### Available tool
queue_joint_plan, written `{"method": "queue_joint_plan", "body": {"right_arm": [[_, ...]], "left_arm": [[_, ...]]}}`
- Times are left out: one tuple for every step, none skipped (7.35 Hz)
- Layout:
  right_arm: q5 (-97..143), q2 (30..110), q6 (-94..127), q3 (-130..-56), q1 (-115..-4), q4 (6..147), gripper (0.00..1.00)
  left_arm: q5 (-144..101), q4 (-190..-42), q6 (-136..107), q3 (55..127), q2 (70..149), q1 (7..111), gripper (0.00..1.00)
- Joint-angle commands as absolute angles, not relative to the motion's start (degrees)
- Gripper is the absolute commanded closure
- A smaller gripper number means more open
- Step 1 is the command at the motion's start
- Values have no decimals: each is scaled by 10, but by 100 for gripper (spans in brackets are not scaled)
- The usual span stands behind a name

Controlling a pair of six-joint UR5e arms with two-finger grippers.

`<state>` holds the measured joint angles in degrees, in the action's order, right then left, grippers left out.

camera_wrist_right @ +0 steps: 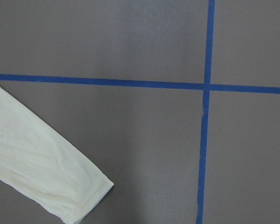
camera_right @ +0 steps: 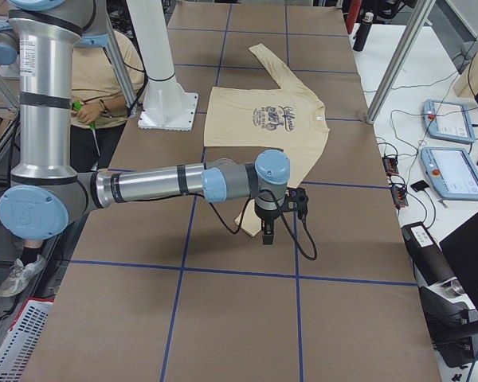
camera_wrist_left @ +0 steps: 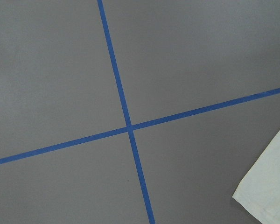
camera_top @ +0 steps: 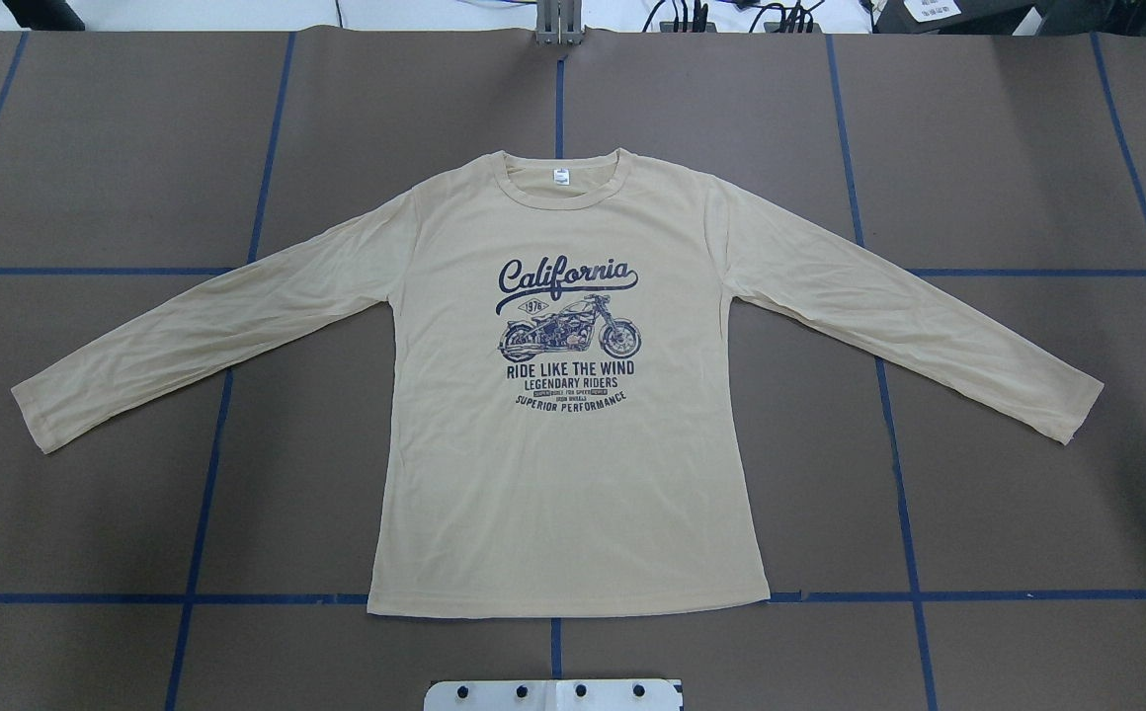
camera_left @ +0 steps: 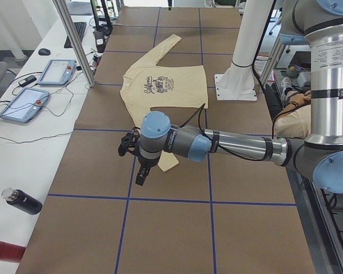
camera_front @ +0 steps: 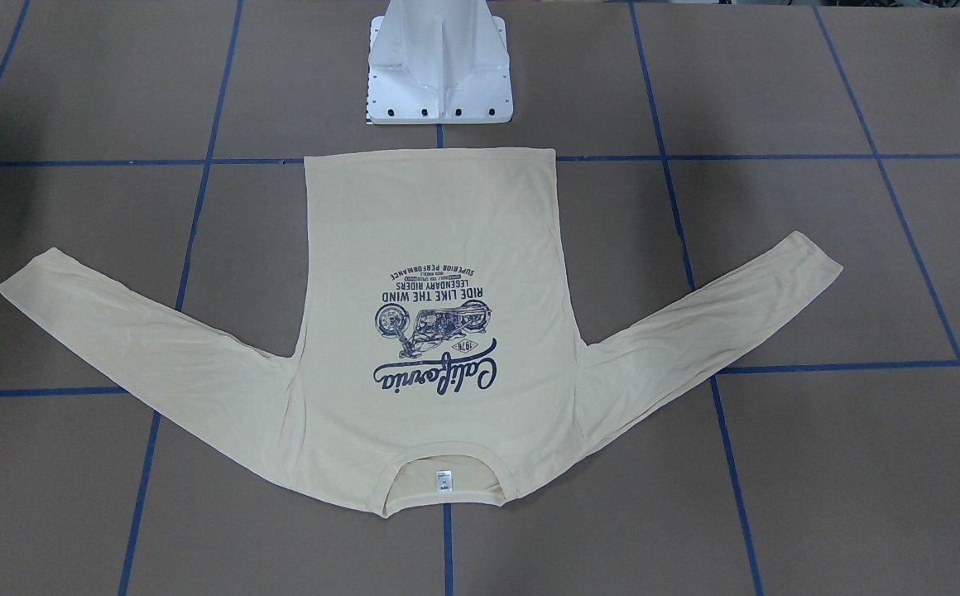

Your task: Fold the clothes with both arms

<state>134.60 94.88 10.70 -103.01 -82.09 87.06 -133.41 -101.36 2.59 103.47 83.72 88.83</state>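
The clothes are one cream-yellow long-sleeved T-shirt point(camera_top: 573, 474) lying flat and face up on the brown table, sleeves spread out to both sides, navy "California" print point(camera_front: 434, 331) showing, neck away from the robot. The left arm's gripper point(camera_left: 138, 171) hangs above the cuff end of the near sleeve point(camera_left: 168, 162) in the left side view. The right arm's gripper point(camera_right: 268, 231) hangs likewise over the other sleeve end. Each wrist view shows only a cuff point(camera_wrist_left: 270, 186) point(camera_wrist_right: 37, 158) on the table, no fingers. I cannot tell whether either gripper is open or shut.
A white pedestal base point(camera_front: 439, 74) stands just behind the shirt's hem. Blue tape lines point(camera_top: 207, 464) grid the table. A side table with tablets point(camera_left: 23, 104) and bottles point(camera_left: 23, 201) runs along the far edge, with metal posts point(camera_left: 74, 40). A person point(camera_right: 103, 72) sits behind the robot.
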Motion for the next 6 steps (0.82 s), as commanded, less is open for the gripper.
{"method": "queue_joint_plan", "body": {"right_arm": [[1346, 952, 109, -1023, -821, 850, 0], [1346, 953, 109, -1027, -822, 850, 0], [1346, 954, 108, -1027, -821, 850, 0], [1347, 954, 110, -1026, -821, 849, 0], [1352, 954, 110, -1024, -817, 839, 0], [1357, 954, 111, -1022, -785, 812, 0]], "left_arm": [[-1334, -1018, 31, 1035, 831, 891, 1], [-1335, -1019, 33, 1043, 831, 892, 1], [-1333, -1013, 27, 1051, 831, 891, 1], [-1329, -1017, 31, 1051, 829, 891, 1], [-1337, -1020, 32, 1056, 815, 892, 1], [-1340, -1026, 30, 1048, 814, 891, 1]]}}
